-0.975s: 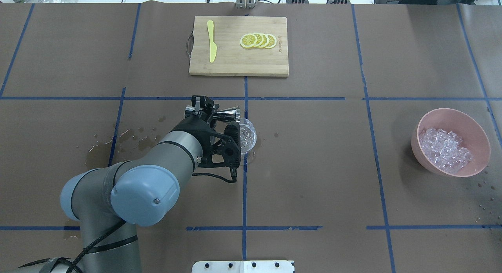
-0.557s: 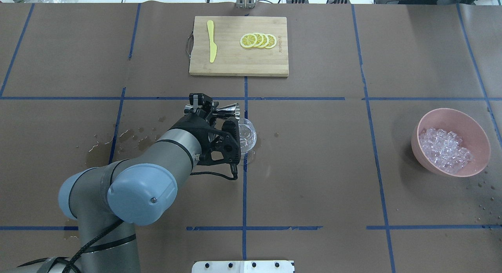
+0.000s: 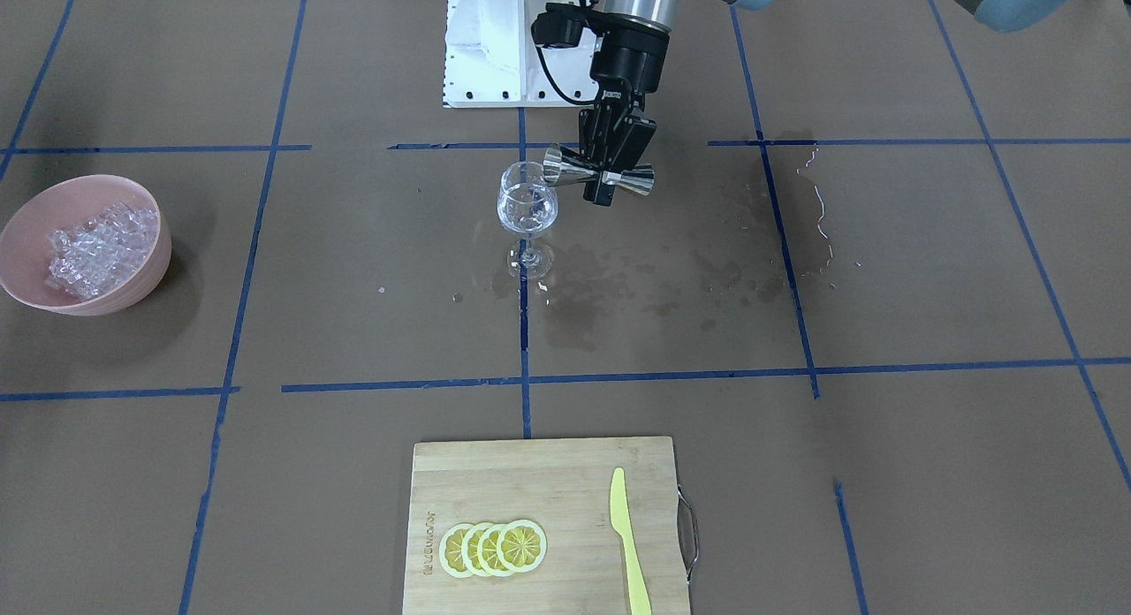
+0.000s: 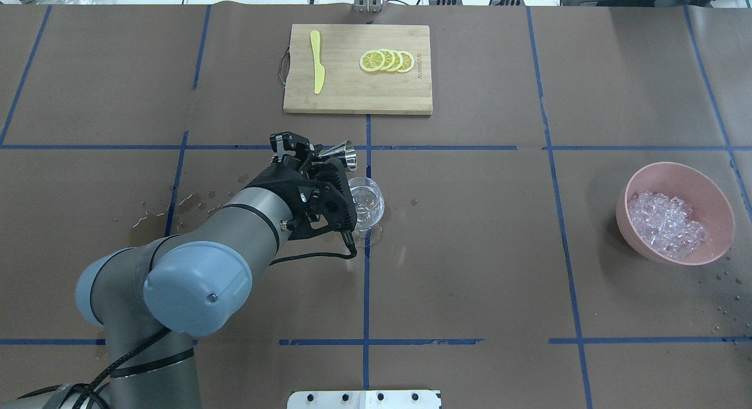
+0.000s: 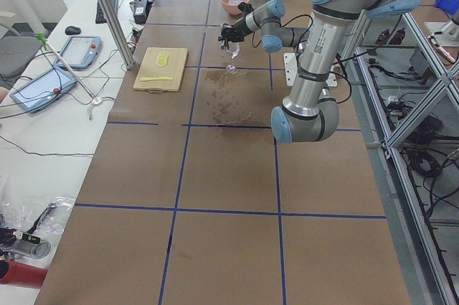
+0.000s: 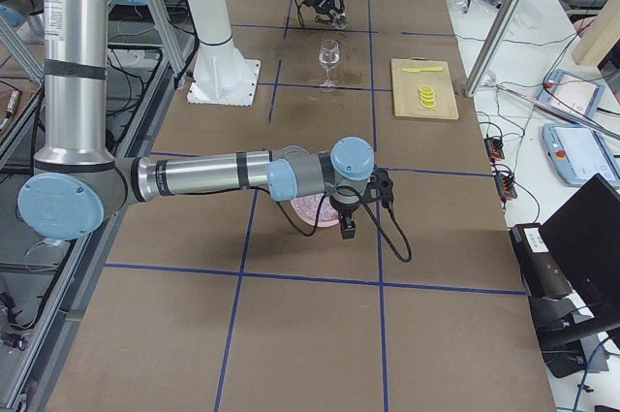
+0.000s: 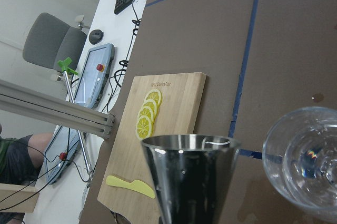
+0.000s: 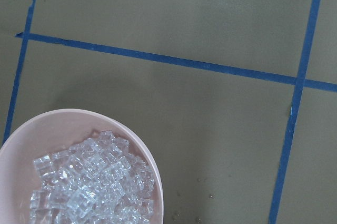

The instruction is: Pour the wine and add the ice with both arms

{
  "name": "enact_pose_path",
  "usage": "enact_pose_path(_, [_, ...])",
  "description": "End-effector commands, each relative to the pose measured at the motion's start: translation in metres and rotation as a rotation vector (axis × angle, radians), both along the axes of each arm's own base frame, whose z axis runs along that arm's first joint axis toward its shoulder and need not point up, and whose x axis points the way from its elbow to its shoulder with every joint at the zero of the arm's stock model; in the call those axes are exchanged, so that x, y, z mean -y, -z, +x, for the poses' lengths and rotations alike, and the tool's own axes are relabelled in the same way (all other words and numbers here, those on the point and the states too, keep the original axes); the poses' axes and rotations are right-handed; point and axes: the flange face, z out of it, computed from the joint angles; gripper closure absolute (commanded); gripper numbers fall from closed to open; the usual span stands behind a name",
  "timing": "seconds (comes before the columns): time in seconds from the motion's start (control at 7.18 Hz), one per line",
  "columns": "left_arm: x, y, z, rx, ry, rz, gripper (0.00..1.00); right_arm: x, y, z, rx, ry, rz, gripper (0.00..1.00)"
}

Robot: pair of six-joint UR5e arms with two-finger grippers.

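My left gripper is shut on a steel jigger at its waist. It holds the jigger nearly on its side, its mouth just beside and above the rim of the clear stemmed glass. In the overhead view the left gripper, the jigger and the glass sit near the table's middle. The ice fills a pink bowl at the right. The ice also shows in the right wrist view. My right gripper hangs over that bowl; I cannot tell whether it is open or shut.
A wooden cutting board at the far middle carries lemon slices and a yellow knife. Wet stains mark the brown paper around the glass's foot. The white base plate stands at the robot's side.
My left arm has swung a little to the left and away from the robot. The jigger has drawn back from over the glass's bowl toward its far rim.
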Motion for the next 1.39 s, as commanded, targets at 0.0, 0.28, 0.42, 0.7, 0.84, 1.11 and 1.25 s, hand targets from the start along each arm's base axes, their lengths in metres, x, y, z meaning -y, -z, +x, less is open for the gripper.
enact_pose_path(0.0, [-0.004,-0.08,-0.039,-0.18,0.103,-0.007,1.0,0.005,0.004,-0.001,0.0,0.0,0.008,0.0])
enact_pose_path(0.28, [-0.019,-0.204,-0.093,-0.385,0.145,0.029,1.0,0.006,0.005,-0.001,0.0,0.0,0.011,0.0])
enact_pose_path(0.42, [-0.023,-0.26,-0.122,-0.482,0.206,0.064,1.0,0.006,0.006,-0.001,0.001,0.0,0.013,0.0])
enact_pose_path(0.7, [-0.033,-0.329,-0.159,-0.53,0.234,0.079,1.0,0.006,0.006,-0.001,0.001,0.0,0.013,0.0])
enact_pose_path(0.84, [-0.038,-0.363,-0.172,-0.502,0.243,0.032,1.0,0.006,0.006,-0.001,0.001,0.0,0.013,0.0])
enact_pose_path(1.11, [-0.045,-0.381,-0.168,-0.648,0.248,-0.117,1.0,0.006,0.007,-0.001,0.001,0.0,0.016,0.0])
enact_pose_path(1.25, [-0.052,-0.382,-0.159,-0.703,0.239,-0.171,1.0,0.006,0.008,-0.001,0.001,-0.001,0.016,0.0])
